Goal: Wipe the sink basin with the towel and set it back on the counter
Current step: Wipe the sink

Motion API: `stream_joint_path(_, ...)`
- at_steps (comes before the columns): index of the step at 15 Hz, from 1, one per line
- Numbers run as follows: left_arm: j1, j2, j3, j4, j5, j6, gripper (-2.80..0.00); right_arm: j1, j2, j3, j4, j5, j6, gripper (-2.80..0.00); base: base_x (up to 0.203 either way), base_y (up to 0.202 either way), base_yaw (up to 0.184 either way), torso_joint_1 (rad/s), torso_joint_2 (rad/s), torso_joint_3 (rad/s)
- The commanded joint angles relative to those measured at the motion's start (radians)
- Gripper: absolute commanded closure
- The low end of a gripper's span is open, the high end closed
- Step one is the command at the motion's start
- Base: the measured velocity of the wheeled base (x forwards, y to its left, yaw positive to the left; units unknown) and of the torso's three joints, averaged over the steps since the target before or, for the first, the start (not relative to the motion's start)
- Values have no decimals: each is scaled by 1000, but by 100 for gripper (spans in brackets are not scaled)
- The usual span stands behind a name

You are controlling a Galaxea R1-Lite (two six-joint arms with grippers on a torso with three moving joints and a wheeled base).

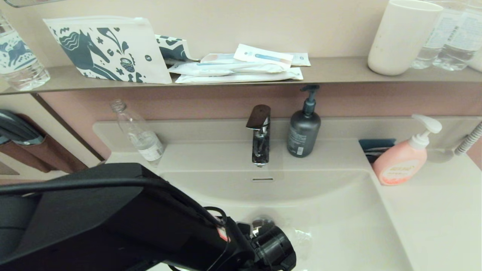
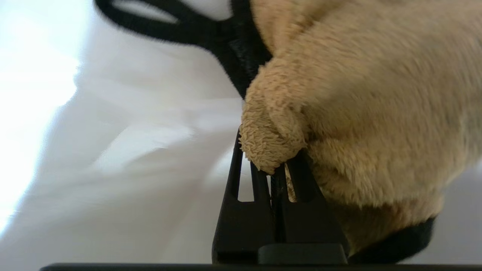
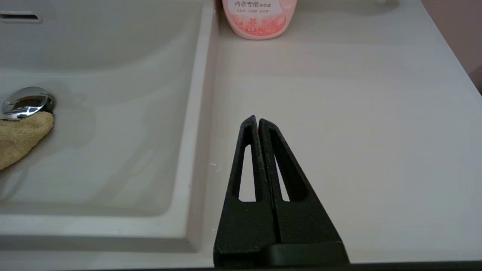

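Note:
My left gripper (image 2: 273, 165) is shut on the towel (image 2: 369, 113), a fluffy mustard-yellow cloth with black edging and a black loop, low in the sink basin (image 2: 113, 158). In the head view the black left arm (image 1: 124, 222) reaches into the sink basin (image 1: 339, 226) and covers the towel and most of the drain plug (image 1: 261, 223). A corner of the towel (image 3: 19, 139) lies against the chrome drain plug (image 3: 25, 102) in the right wrist view. My right gripper (image 3: 257, 121) hovers shut and empty over the counter (image 3: 357, 131), right of the basin.
A chrome faucet (image 1: 260, 139) stands behind the basin, with a grey pump bottle (image 1: 303, 130) beside it and an empty clear bottle (image 1: 139, 133) to the left. A pink pump bottle (image 1: 403, 160) sits on the counter (image 1: 444, 218) at right. The shelf (image 1: 339, 71) above holds a cup, pouches and bottles.

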Motion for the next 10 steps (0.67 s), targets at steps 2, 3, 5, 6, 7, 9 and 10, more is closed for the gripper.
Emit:
stream_joint_path(2,73,-50,7,5,9,64,0,0,2,-1,0,0,0,0,0,0,0,0,0,0)
stream_joint_path(3,95,-61,7,4,20,93,0,0,2,-1,0,0,-1,0,0,0,0,0,0,0)
stream_joint_path(5,130,-72,3,1,65,120,0,0,2,1,0,0,0,0,0,0,0,0,0,0)
stream_joint_path(6,144,-74,1,0,80,128,0,0,2,-1,0,0,0,0,0,0,0,0,0,0)
stream_joint_path(7,153,-76,0,-2,86,139,0,0,2,0,0,0,0,0,0,0,0,0,0,0)
stream_joint_path(9,180,-78,0,-8,123,194,0,0,2,1,0,0,-1,0,0,0,0,0,0,0)
stream_joint_path(10,187,-78,4,-22,143,216,0,0,2,-1,0,0,0,0,0,0,0,0,0,0)
